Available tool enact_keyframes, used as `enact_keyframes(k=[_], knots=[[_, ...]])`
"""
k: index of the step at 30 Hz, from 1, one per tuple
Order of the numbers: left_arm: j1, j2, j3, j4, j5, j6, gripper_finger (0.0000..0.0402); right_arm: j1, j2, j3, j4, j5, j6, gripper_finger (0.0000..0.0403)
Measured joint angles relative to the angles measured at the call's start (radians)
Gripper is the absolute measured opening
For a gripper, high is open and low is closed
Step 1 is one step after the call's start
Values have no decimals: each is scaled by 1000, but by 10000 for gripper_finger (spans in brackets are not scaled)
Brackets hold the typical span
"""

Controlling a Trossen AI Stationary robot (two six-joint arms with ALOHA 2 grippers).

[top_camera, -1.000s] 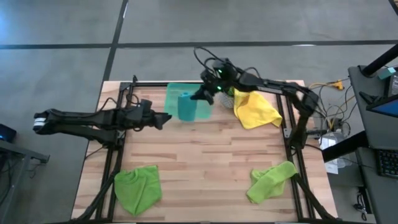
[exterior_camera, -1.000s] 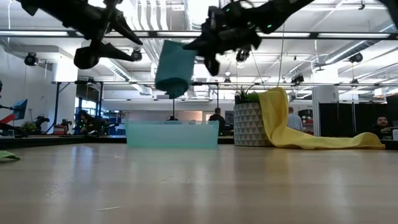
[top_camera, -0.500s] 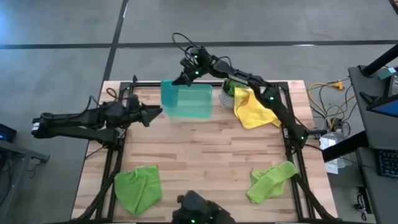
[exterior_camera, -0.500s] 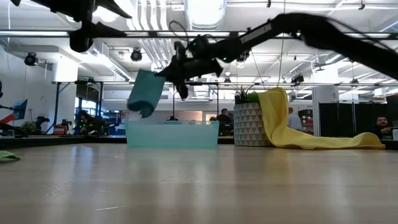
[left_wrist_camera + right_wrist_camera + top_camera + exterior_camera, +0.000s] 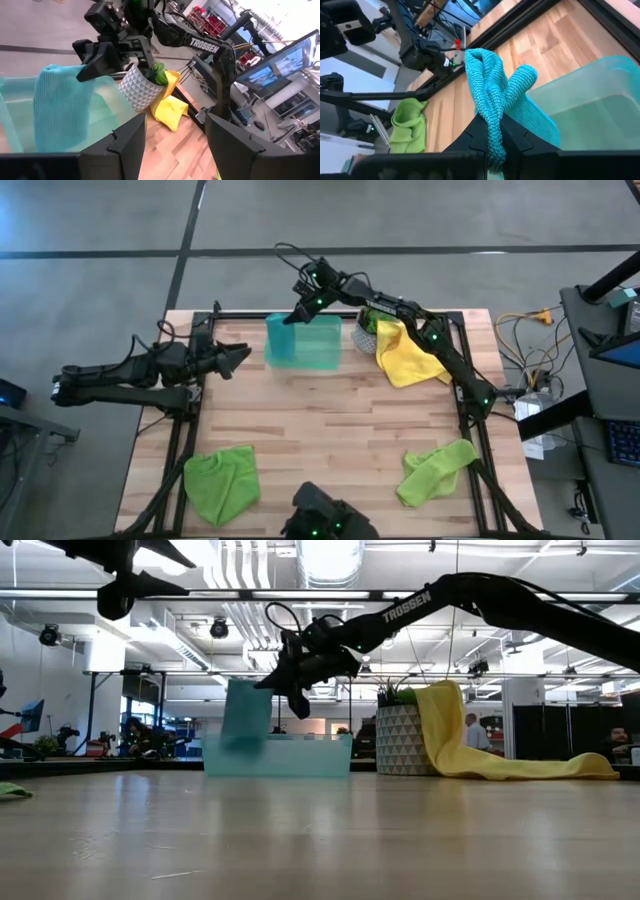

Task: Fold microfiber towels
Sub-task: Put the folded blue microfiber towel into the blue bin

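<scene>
My right gripper [image 5: 297, 315] is shut on the teal-blue towel [image 5: 280, 340], which hangs over the left end of the translucent green tray [image 5: 322, 352]. The towel also shows in the low view [image 5: 243, 712] and the left wrist view [image 5: 60, 115]. My left gripper [image 5: 240, 355] is open and empty, left of the tray. The yellow towel [image 5: 412, 355] is draped from the white plant pot [image 5: 365, 337] onto the table. Two lime green towels [image 5: 222, 485] [image 5: 436, 468] lie crumpled near the front edge. My right gripper pinches the towel's bunched, folded upper end [image 5: 492, 117] between its two fingers [image 5: 516, 141], several layers together. The fingers come from the table's right, slanting down. The towel hangs below them, and its lower end [image 5: 240, 745] reaches down inside the tray's left end.
The black frame rails [image 5: 190, 430] run along both table sides. The plant pot [image 5: 402, 740] stands right beside the tray. Bare wood [image 5: 330, 430] lies between the tray and the green towels.
My right gripper has swung from the tray's right side toward the table's far left and gone down. The hanging teal towel has dropped from clear above the tray until its lower end is inside it. My left gripper has drawn back toward the table's left edge.
</scene>
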Motion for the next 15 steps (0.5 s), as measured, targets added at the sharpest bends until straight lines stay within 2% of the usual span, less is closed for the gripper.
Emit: enact_keyframes(k=[10,15], knots=[[0,31,1,0,2,-9,187,27,2,-7,-16,32,-24,17],[0,42,1,1,9,-11,187,43,10,-23,-78,109,-82,17]])
